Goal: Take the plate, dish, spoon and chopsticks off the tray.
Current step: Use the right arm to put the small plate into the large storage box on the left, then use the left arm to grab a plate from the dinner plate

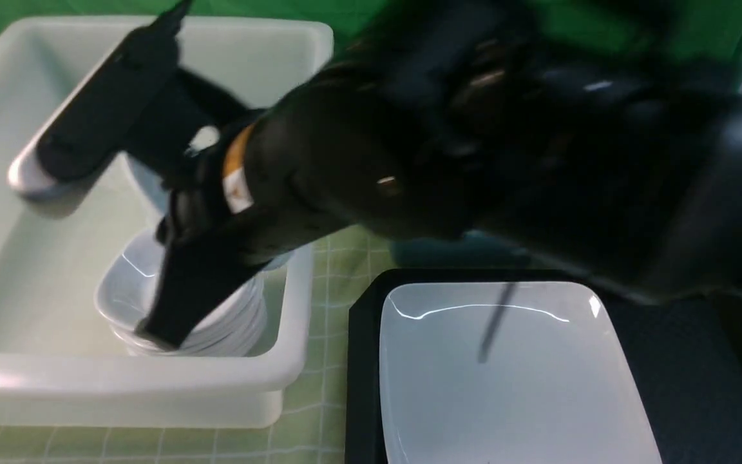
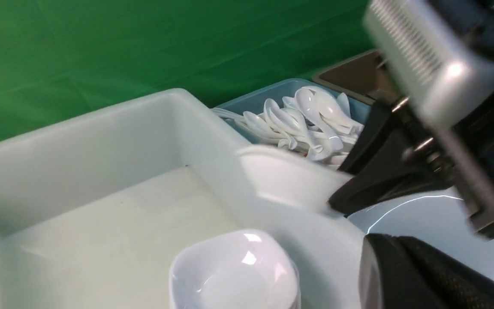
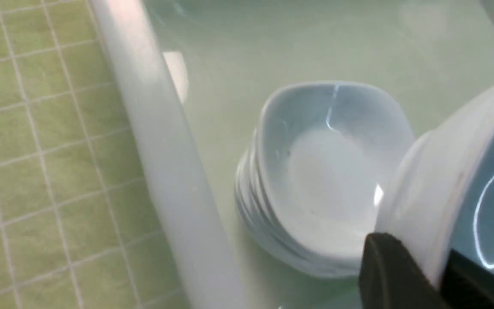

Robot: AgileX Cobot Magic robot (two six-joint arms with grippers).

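Green backdrop (image 2: 101,51) above checked cloth (image 3: 37,150); right fingers (image 3: 393,274) pinch dish (image 3: 435,180), left fingers (image 2: 423,279) closed.

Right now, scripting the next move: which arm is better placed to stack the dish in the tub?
Right: right fingers grip the dish near the stack in the tub; left fingers are shut.
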